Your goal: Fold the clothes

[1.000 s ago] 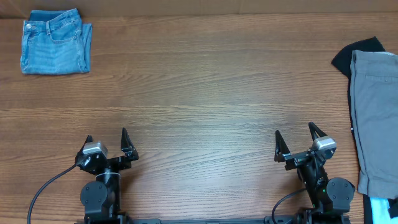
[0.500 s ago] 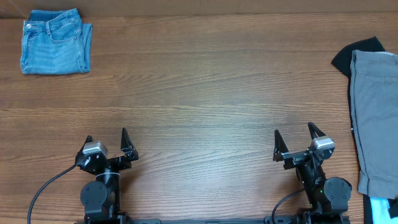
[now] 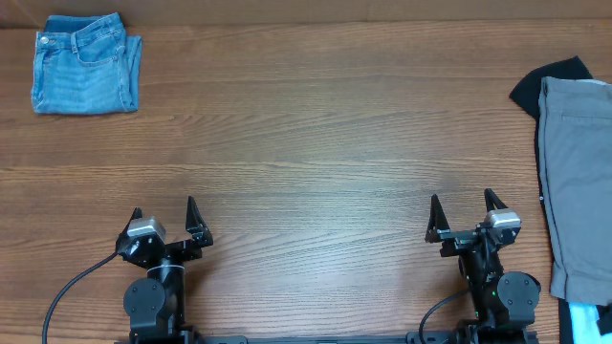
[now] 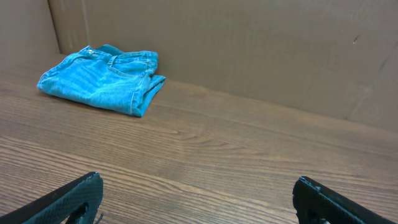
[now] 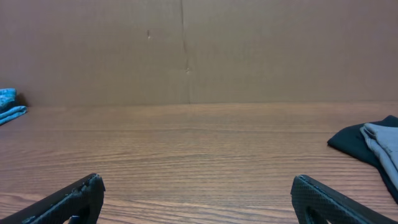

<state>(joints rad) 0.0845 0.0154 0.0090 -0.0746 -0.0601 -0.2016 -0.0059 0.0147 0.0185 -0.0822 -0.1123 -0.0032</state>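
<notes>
The light blue denim jeans (image 3: 85,64) lie folded into a small square at the far left corner of the wooden table (image 3: 306,143). They also show in the left wrist view (image 4: 101,78), and their edge shows at the far left of the right wrist view (image 5: 9,102). My left gripper (image 3: 163,218) is open and empty at the near left edge, far from the jeans; its fingers frame bare wood in its wrist view (image 4: 198,190). My right gripper (image 3: 463,210) is open and empty at the near right edge (image 5: 196,190).
Plain grey trousers (image 3: 577,182) lie at the right edge on top of a black garment (image 3: 547,78); both show in the right wrist view (image 5: 373,144). A brown cardboard wall (image 5: 186,50) stands along the table's far side. A light blue item (image 3: 585,320) sits at the near right corner.
My right gripper has shifted slightly to the right. The left arm and the jeans have not moved.
</notes>
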